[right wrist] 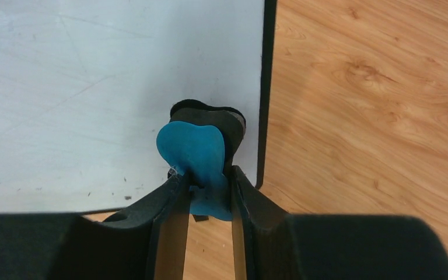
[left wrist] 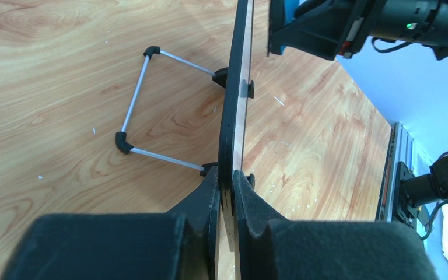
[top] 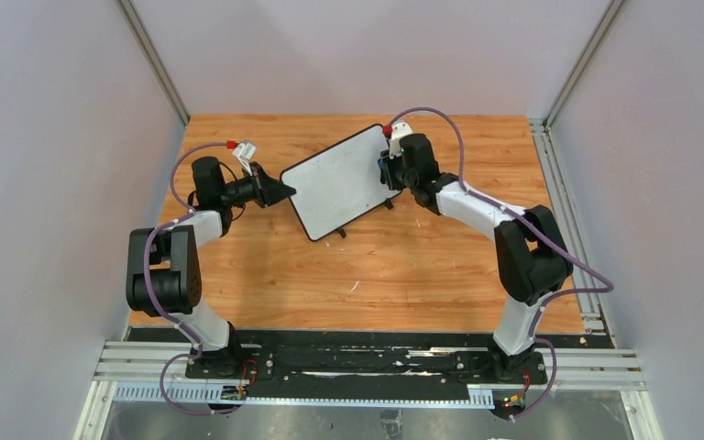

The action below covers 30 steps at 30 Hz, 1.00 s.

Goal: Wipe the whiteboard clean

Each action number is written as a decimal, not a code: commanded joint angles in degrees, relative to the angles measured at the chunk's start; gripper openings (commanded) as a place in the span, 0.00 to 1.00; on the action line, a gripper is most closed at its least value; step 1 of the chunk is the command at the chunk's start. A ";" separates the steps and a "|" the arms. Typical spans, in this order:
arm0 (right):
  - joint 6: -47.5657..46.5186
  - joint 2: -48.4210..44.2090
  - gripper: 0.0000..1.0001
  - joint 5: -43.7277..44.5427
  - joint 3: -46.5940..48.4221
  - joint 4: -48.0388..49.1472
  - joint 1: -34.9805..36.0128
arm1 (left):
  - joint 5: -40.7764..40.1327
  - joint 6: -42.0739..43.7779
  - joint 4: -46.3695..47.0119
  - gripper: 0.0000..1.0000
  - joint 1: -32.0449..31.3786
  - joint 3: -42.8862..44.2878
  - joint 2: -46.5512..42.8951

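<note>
The wooden tabletop (top: pixel 403 266) is carrying everything, and the whiteboard (top: pixel 341 181) is sitting on its far middle part, turned diagonally between the two arms. The whiteboard is showing a white face inside a thin black frame with rounded corners. The face is looking almost clean; only faint grey smears and some small dark specks near one edge are showing in the right wrist view. Two little black feet (top: pixel 341 234) are sticking out from its near long edge. In the left wrist view the board is appearing edge-on, and a thin wire stand (left wrist: pixel 131 114) (grey rods with black corner pieces) is reaching from its back side toward the wood.

The left end effector (top: pixel 284 191) is pinching the left short edge of the whiteboard, with its black fingers (left wrist: pixel 210 198) closed tightly on the frame from both sides. The right end effector (top: pixel 387 170) is standing narrow and is gripping a blue-and-black eraser (right wrist: pixel 192 151). The eraser is hovering a little off the white face, just beside the black frame at the right end of the board.
</note>
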 commanded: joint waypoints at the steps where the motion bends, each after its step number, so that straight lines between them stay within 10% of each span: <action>1: 0.61 -7.24 0.01 4.61 -1.89 -2.91 -0.38 | -1.65 4.49 -2.32 0.00 -0.03 0.29 1.12; 30: 6.00 -21.80 0.01 6.41 -5.68 -30.99 -14.34 | -2.34 4.89 -3.20 0.00 -0.02 0.83 1.93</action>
